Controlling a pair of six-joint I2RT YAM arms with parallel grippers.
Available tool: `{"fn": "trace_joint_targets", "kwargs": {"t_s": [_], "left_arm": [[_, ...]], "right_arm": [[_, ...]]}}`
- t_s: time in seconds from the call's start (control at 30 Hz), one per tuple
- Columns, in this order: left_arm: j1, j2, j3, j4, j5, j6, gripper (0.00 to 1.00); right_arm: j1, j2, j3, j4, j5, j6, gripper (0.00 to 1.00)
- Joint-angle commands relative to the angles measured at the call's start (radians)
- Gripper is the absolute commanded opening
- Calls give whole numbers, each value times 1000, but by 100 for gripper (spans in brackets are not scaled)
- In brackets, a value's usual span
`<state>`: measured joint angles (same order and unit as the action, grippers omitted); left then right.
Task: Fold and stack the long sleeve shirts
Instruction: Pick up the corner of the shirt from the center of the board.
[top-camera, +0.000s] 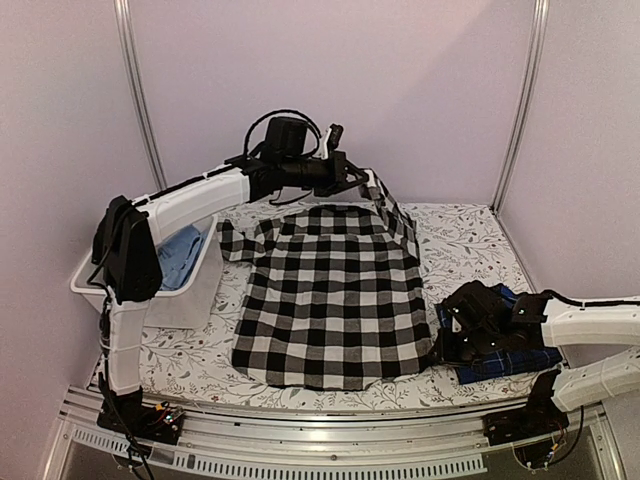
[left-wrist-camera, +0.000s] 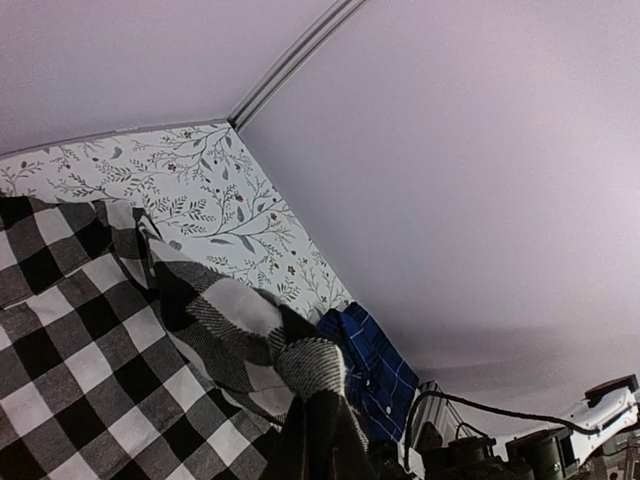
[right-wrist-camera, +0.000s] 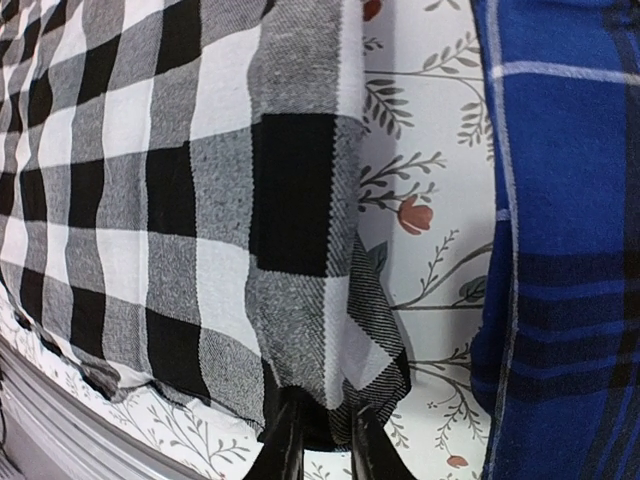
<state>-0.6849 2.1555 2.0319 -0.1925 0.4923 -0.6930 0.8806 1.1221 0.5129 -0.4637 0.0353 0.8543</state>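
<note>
The black-and-white buffalo check shirt (top-camera: 330, 300) lies spread on the floral table cover. My left gripper (top-camera: 352, 178) is raised at the back and shut on the shirt's far right corner, holding it up; in the left wrist view the cloth (left-wrist-camera: 300, 370) drapes over the fingers. My right gripper (top-camera: 448, 340) sits low at the shirt's near right corner and is closing on its hem (right-wrist-camera: 330, 400). The navy blue plaid shirt (top-camera: 500, 345) lies folded at the right, partly under the right arm; it also shows in the right wrist view (right-wrist-camera: 560, 250) and the left wrist view (left-wrist-camera: 375, 365).
A white bin (top-camera: 195, 290) holding light blue cloth (top-camera: 180, 255) stands at the left, beside the left arm. Pale walls enclose the table on the back and both sides. A metal rail (top-camera: 320, 430) runs along the near edge.
</note>
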Motion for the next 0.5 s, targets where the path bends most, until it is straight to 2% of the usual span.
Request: {"fn": "trace_joint_targets", "kwargs": {"t_s": [0.0, 0.13, 0.3, 0.47], "left_arm": [[20, 30, 77, 37, 22, 30, 0], [41, 43, 142, 68, 38, 46, 0], [71, 68, 228, 74, 68, 69, 0], [105, 46, 210, 80, 69, 78, 0]], "right_arm": [[11, -6, 20, -18, 23, 16, 10], [24, -9, 18, -29, -5, 22, 0], [46, -28, 17, -58, -25, 48, 0], [60, -47, 58, -86, -26, 61, 0]]}}
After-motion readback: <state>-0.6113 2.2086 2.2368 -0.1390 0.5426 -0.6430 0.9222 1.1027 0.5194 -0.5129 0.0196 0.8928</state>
